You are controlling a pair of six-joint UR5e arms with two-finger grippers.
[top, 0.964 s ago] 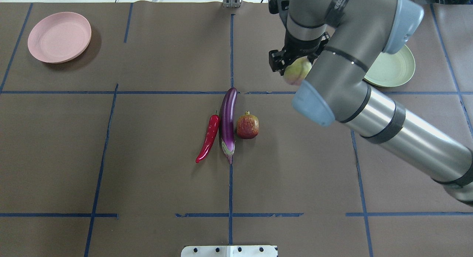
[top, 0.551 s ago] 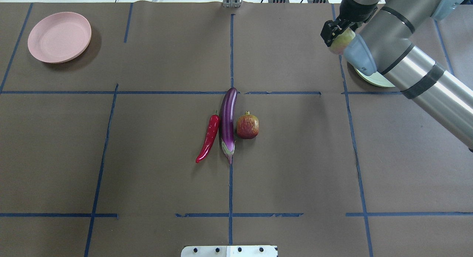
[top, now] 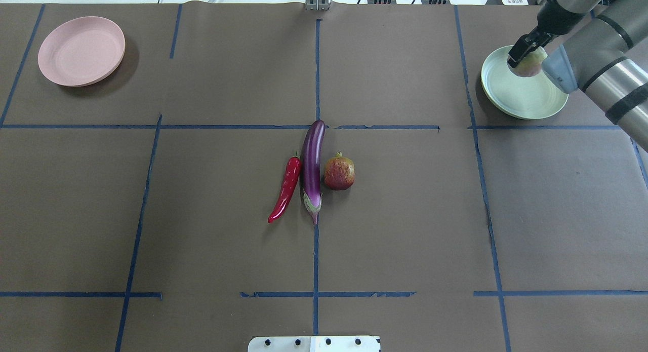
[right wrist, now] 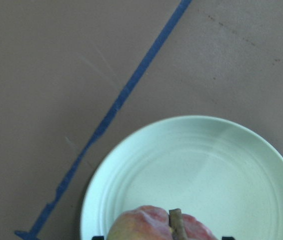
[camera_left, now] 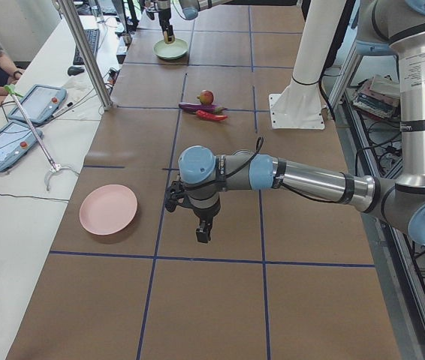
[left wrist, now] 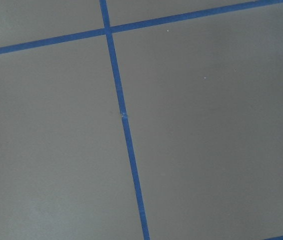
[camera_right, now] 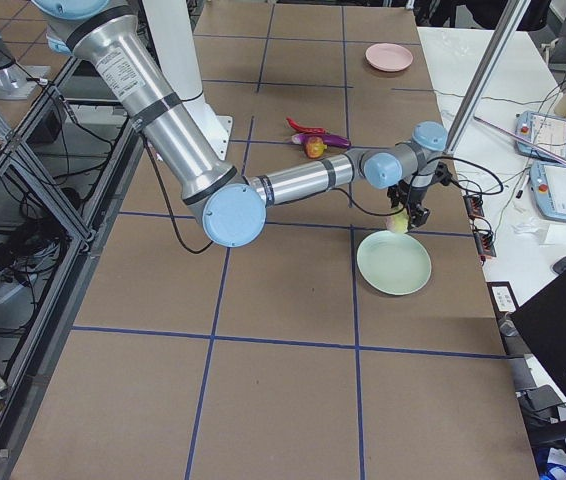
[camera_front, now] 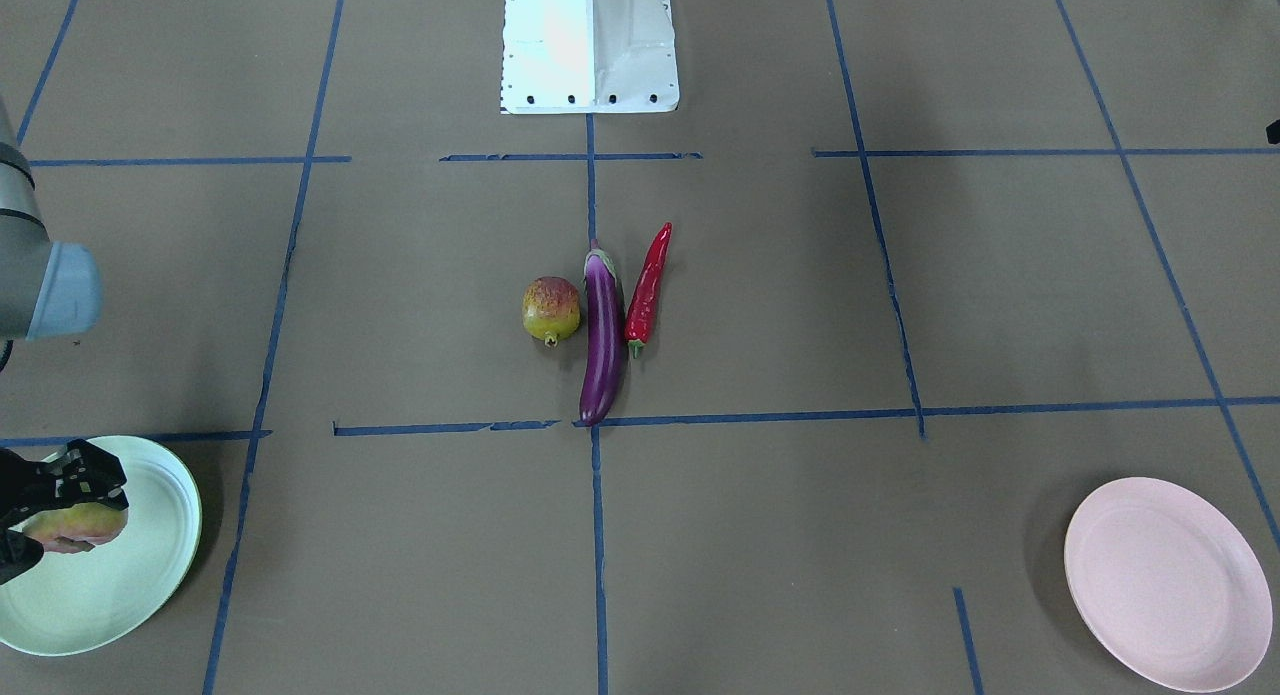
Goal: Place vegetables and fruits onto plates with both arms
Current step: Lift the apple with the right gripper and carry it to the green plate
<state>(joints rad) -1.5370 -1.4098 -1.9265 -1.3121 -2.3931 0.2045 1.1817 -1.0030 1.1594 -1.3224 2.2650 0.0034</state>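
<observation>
My right gripper (top: 526, 55) is shut on the pale green-pink peach (top: 530, 67) and holds it over the far left part of the mint green plate (top: 514, 98). The right wrist view shows the peach (right wrist: 154, 225) just above the plate (right wrist: 196, 165). The purple eggplant (top: 312, 164), red chili (top: 286, 189) and pomegranate (top: 339, 173) lie side by side at the table's middle. The pink plate (top: 81, 50) sits empty at the far left. My left gripper (camera_left: 201, 227) shows only in the exterior left view, near the pink plate (camera_left: 108, 209); I cannot tell whether it is open or shut.
The white base block (top: 314, 343) stands at the near edge. Blue tape lines (top: 316, 78) cross the brown table cover. An operators' bench with tablets (camera_left: 13, 124) and a metal post (camera_left: 85, 52) runs along the far side.
My right arm has swung right and away from the table's middle with the peach, from left of the green plate to over it. The other produce has not moved.
</observation>
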